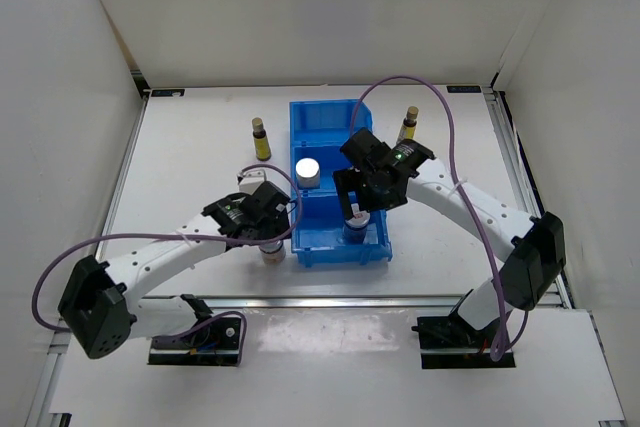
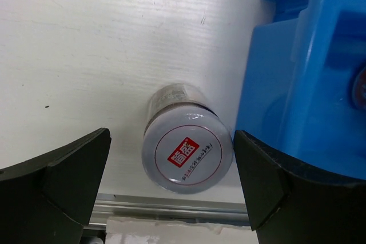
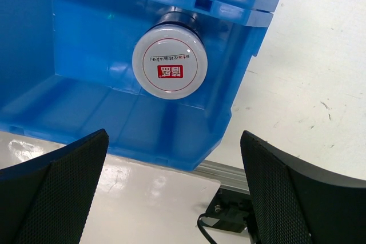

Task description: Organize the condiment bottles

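A short jar with a red-marked silvery lid (image 2: 187, 152) stands on the table beside the blue bin (image 2: 303, 84). My left gripper (image 2: 171, 144) is open above it, one finger on each side; the jar is nearer the right finger. In the top view this gripper (image 1: 270, 235) hides most of that jar (image 1: 272, 252). A second such jar (image 3: 170, 68) stands in the bin's near compartment (image 1: 355, 231). My right gripper (image 3: 174, 141) is open and empty above the bin's near wall. A white cylinder (image 1: 307, 169) stands in the middle compartment. My left gripper's white camera shows partly behind my left wrist.
Two slim amber bottles stand on the table, one (image 1: 260, 137) left of the bin (image 1: 318, 119) and one (image 1: 409, 124) to its right. A metal rail (image 1: 380, 299) runs along the table's near edge. White walls enclose the table on three sides.
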Action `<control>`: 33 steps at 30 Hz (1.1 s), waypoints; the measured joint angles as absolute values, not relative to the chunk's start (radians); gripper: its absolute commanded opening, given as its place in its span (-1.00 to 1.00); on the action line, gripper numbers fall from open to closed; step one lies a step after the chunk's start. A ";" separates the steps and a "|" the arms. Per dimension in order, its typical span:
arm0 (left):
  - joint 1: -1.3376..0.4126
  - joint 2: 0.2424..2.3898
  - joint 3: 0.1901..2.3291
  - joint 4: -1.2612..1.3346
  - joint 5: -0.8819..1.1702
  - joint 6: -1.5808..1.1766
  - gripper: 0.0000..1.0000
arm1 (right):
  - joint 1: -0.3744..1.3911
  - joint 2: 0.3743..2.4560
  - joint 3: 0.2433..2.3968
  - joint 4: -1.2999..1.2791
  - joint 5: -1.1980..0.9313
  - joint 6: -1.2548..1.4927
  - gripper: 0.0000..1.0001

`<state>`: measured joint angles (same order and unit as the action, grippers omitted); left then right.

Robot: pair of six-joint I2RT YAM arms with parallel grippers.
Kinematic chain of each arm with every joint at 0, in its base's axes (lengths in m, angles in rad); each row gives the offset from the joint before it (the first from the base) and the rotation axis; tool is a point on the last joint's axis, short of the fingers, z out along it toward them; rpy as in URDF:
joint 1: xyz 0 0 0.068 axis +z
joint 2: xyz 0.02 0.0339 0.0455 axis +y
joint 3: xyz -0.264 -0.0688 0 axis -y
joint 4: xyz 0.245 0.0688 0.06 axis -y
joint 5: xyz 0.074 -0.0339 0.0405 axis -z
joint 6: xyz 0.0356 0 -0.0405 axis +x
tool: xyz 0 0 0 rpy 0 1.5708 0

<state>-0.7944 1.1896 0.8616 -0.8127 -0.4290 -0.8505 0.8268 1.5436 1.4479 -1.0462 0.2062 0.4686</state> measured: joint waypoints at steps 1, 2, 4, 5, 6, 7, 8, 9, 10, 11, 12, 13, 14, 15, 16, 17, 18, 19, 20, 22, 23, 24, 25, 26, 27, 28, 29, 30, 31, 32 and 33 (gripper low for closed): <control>-0.794 1.207 0.862 -0.813 -0.421 -0.850 0.98 | 0.827 1.544 1.448 -1.046 0.206 0.469 0.98; -0.794 1.222 0.862 -0.813 -0.410 -0.849 0.98 | 0.827 1.544 1.446 -1.045 0.206 0.469 0.98; -0.783 1.242 0.862 -0.816 -0.382 -0.845 0.98 | 0.827 1.544 1.442 -1.046 0.207 0.469 0.98; -0.774 1.250 0.862 -0.817 -0.366 -0.842 0.93 | 0.827 1.544 1.441 -1.047 0.207 0.469 0.98; -0.764 1.255 0.862 -0.817 -0.353 -0.841 0.88 | 0.827 1.544 1.441 -1.046 0.207 0.469 0.98; -0.751 1.259 0.862 -0.815 -0.339 -0.839 0.82 | 0.827 1.543 1.441 -1.046 0.207 0.471 0.98; -0.741 1.260 0.863 -0.815 -0.329 -0.838 0.78 | 0.827 1.543 1.441 -1.046 0.207 0.472 0.98; -0.735 1.260 0.863 -0.815 -0.322 -0.835 0.64 | 0.827 1.543 1.439 -1.045 0.207 0.472 0.98; -0.730 1.259 0.863 -0.814 -0.316 -0.835 0.56 | 0.827 1.543 1.435 -1.045 0.207 0.472 0.98; -0.727 1.259 0.864 -0.814 -0.314 -0.834 0.51 | 0.827 1.543 1.430 -1.045 0.207 0.472 0.98; -0.725 1.257 0.864 -0.816 -0.311 -0.831 0.36 | 0.827 1.543 1.425 -1.045 0.207 0.472 0.98; -0.725 1.255 0.864 -0.817 -0.310 -0.828 0.28 | 0.827 1.543 1.420 -1.047 0.207 0.473 0.98; -0.725 1.251 0.865 -0.820 -0.307 -0.826 0.21 | 0.827 1.543 1.417 -1.047 0.207 0.473 0.98; -0.724 1.248 0.865 -0.826 -0.305 -0.825 0.05 | 0.827 1.543 1.416 -1.047 0.207 0.473 0.98; -0.723 1.247 0.867 -0.836 -0.302 -0.824 -0.04 | 0.827 1.543 1.415 -1.047 0.207 0.473 0.98; -0.723 1.246 0.876 -0.853 -0.302 -0.824 -0.21 | 0.827 1.543 1.415 -1.047 0.207 0.473 0.98; -0.723 1.246 0.893 -0.875 -0.303 -0.821 -0.30 | 0.827 1.543 1.415 -1.047 0.207 0.474 0.98; -0.723 1.246 0.919 -0.900 -0.303 -0.819 -0.39 | 0.827 1.542 1.415 -1.047 0.208 0.474 0.98; -0.723 1.246 0.951 -0.923 -0.308 -0.817 -0.45 | 0.827 1.540 1.415 -1.047 0.210 0.475 0.98; -0.723 1.246 1.047 -0.973 -0.326 -0.809 -0.64 | 0.827 1.531 1.414 -1.046 0.216 0.476 0.98; -0.723 1.246 1.103 -0.989 -0.337 -0.801 -0.69 | 0.827 1.523 1.411 -1.046 0.220 0.476 0.98; -0.723 1.250 1.165 -1.003 -0.345 -0.791 -0.77 | 0.827 1.515 1.409 -1.047 0.223 0.476 0.98; -0.723 1.259 1.232 -1.018 -0.356 -0.778 -0.77 | 0.826 1.509 1.409 -1.048 0.226 0.477 0.98; -0.725 1.272 1.296 -1.029 -0.363 -0.769 -0.79 | 0.825 1.504 1.409 -1.046 0.229 0.479 0.98; -0.728 1.288 1.361 -1.035 -0.377 -0.759 -0.79 | 0.824 1.497 1.408 -1.046 0.233 0.482 0.98; -0.733 1.305 1.416 -1.040 -0.392 -0.747 -0.79 | 0.820 1.491 1.407 -1.047 0.234 0.484 0.98; -0.740 1.320 1.456 -1.040 -0.408 -0.739 -0.79 | 0.818 1.485 1.403 -1.045 0.236 0.488 0.98; -0.751 1.336 1.498 -1.041 -0.413 -0.736 -0.79 | 0.818 1.478 1.399 -1.045 0.237 0.490 0.98; -0.762 1.353 1.527 -1.045 -0.414 -0.733 -0.79 | 0.816 1.472 1.394 -1.047 0.241 0.492 0.98; -0.773 1.368 1.546 -1.048 -0.414 -0.732 -0.79 | 0.812 1.466 1.390 -1.047 0.243 0.492 0.98; -0.788 1.384 1.557 -1.047 -0.412 -0.732 -0.79 | 0.811 1.462 1.388 -1.047 0.246 0.492 0.98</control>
